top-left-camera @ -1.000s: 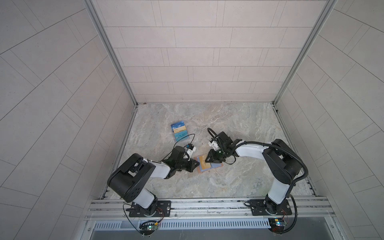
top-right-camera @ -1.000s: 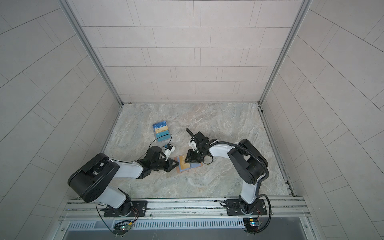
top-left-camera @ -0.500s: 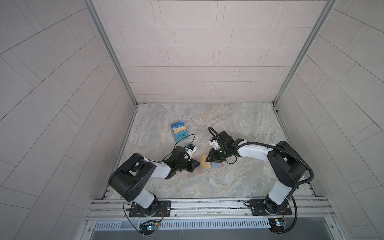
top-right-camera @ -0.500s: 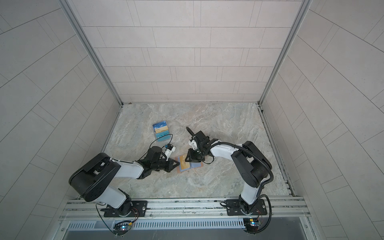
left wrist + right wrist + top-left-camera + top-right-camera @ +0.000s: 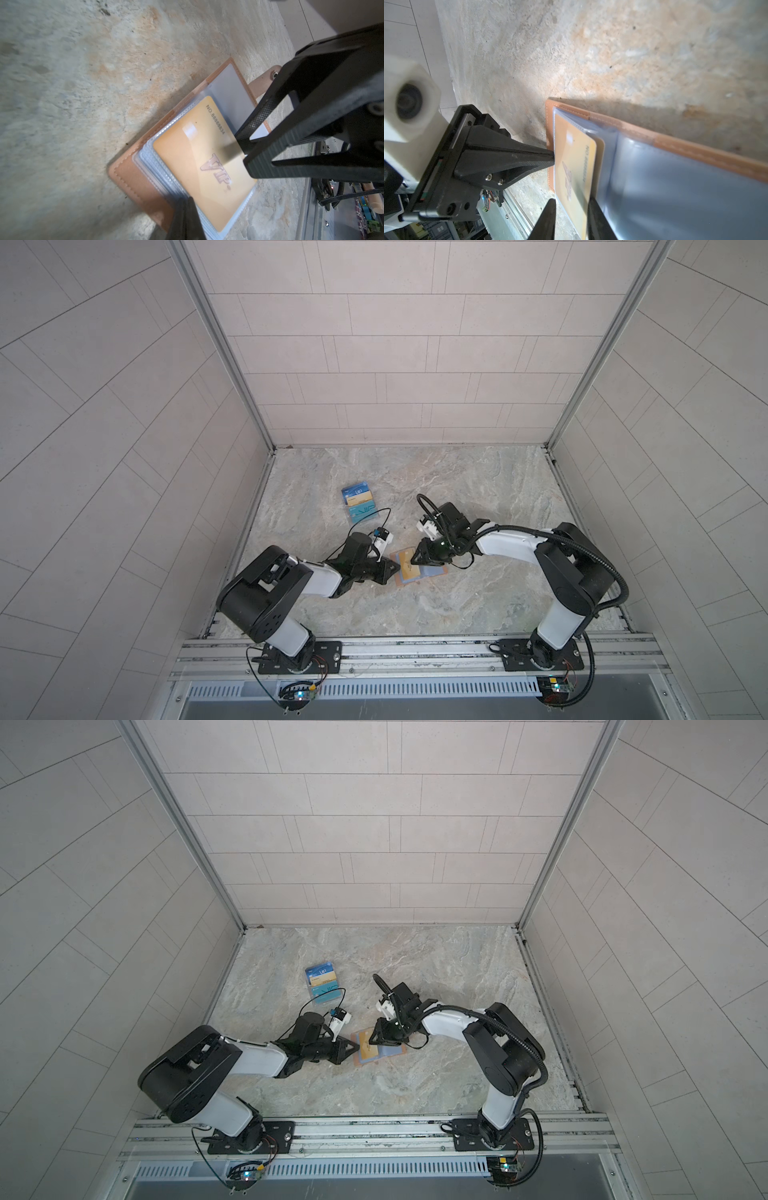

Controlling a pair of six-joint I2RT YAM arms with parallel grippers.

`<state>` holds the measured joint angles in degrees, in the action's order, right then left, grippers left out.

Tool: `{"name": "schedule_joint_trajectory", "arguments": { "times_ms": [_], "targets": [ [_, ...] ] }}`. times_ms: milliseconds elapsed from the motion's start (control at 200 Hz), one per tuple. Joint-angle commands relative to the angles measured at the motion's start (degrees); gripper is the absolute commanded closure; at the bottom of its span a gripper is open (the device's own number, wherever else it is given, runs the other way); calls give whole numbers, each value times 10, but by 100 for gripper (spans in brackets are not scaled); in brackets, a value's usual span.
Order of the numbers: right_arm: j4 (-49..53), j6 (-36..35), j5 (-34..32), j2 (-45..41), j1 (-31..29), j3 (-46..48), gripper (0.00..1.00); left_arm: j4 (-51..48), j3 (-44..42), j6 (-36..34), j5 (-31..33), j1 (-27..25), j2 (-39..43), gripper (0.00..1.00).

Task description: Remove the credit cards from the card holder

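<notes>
Pressing clenched left hand [image 5: 550, 158] onto tan leather bifold card holder [image 5: 128, 178] on marbled counter [image 5: 83, 83]; straddling gold rectangular plastic card [image 5: 197, 166] with right hand [image 5: 414, 561], can't tell if gripped tbh.

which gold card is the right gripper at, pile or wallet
The gold VIP card in the card holder, between the right gripper's jaws, not the pile's.

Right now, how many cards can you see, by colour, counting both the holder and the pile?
Gold: 2, the gold card in the holder and the second gold card in the pile
Blue: 1, the blue card in the pile
Teal: 1, the teal card in the pile
Total: 4 showing; any hidden underneath cannot be counted.
</notes>
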<state>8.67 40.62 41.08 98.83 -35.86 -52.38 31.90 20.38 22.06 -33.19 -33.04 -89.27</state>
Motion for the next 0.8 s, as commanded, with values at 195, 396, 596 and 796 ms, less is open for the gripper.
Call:
{"name": "schedule_joint_trajectory", "arguments": {
  "times_ms": [195, 396, 596, 796],
  "targets": [
    [-66, 1, 76, 9, -3, 6, 72, -22, -2, -3, 17, -4, -4, 100],
    [-83, 11, 76, 35, -3, 1, 72, -31, -2, -3, 19, -4, 7, 100],
    [-91, 17, 69, 59, -3, 2, 73, -52, -1, -7, 37, -4, 36, 100],
    [-94, 15, 64, 59, -3, 12, 74, -76, 20, -14, 50, -4, 63, 100]
  ]
}}
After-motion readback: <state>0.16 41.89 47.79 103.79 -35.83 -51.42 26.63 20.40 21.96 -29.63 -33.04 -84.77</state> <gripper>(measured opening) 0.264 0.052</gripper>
